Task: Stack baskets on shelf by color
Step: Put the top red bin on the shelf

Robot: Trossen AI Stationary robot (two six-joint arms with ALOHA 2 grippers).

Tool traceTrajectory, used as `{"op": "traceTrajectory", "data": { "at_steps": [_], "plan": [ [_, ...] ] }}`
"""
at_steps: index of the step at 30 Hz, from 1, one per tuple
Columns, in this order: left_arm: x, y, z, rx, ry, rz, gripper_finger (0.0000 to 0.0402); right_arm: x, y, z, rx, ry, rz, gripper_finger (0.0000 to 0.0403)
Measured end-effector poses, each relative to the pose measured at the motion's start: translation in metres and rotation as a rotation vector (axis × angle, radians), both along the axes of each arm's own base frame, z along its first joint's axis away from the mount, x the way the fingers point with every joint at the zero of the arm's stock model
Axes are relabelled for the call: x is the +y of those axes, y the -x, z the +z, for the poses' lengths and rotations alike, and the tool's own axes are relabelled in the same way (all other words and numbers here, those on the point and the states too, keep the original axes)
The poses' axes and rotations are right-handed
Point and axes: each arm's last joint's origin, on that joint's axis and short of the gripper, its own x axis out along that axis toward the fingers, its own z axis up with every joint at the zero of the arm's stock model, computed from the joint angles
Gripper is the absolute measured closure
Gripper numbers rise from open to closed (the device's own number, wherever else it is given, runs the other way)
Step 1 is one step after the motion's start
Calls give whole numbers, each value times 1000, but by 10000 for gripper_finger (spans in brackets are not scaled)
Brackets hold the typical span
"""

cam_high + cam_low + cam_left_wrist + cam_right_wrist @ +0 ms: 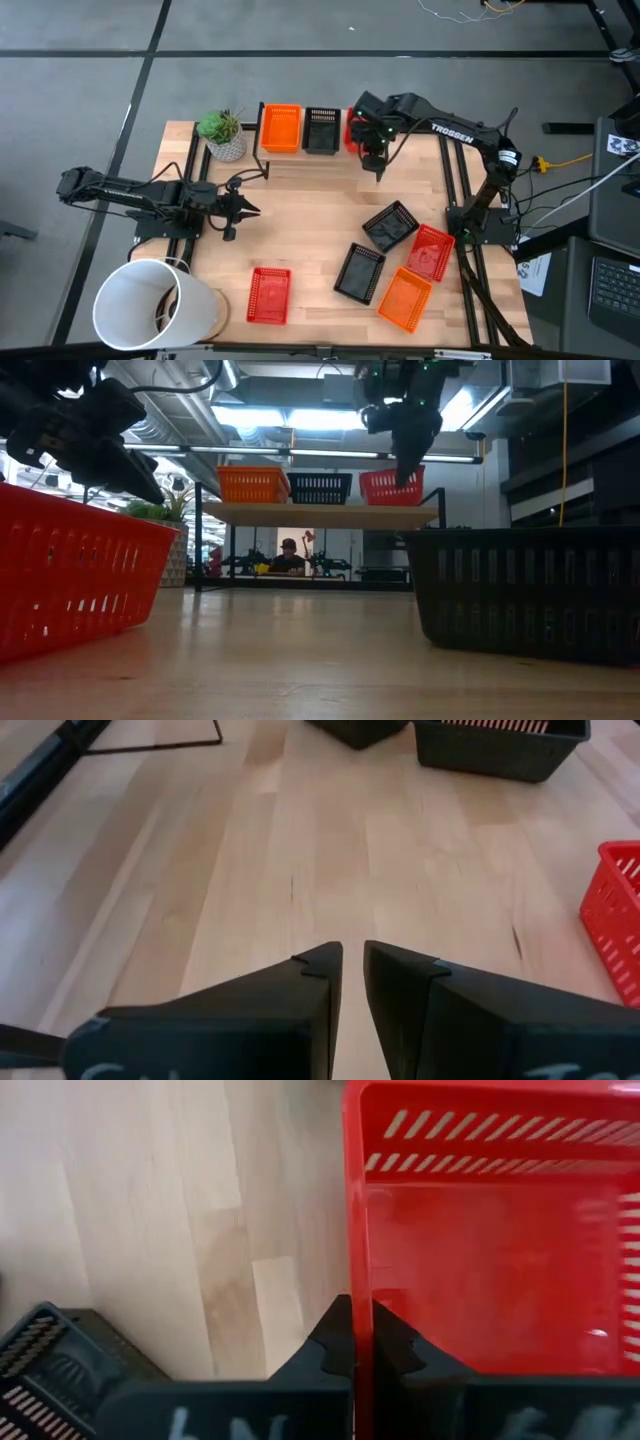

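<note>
Right gripper (360,1330) reaches down over the shelf (320,514), fingers pinching the red basket (490,1230) wall. Left gripper (352,970) hovers well off the shelf, fingers slightly parted, empty.

Right wrist view. The side wall of a red basket (500,1240) is clamped between the dark fingers of the right gripper (361,1320), one finger inside and one outside. Light wood board (150,1210) is seen beneath; a black basket (50,1370) is seen alongside.
</note>
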Motion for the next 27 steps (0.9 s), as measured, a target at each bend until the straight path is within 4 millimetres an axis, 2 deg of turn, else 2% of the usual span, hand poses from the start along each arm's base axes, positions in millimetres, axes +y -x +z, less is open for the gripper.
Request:
{"op": "traceTrajectory", "data": {
  "at_steps": [5, 18, 27],
  "plan": [
    [0, 1, -1, 15, 1, 1, 364, 0, 0, -13, 4, 0, -1, 403],
    [0, 1, -2, 21, 19, 10, 364, 1, -1, -11, 10, -10, -13, 400],
    [0, 1, -2, 21, 19, 10, 364, 5, -2, -12, 19, -19, -8, 346]
  ]
}}
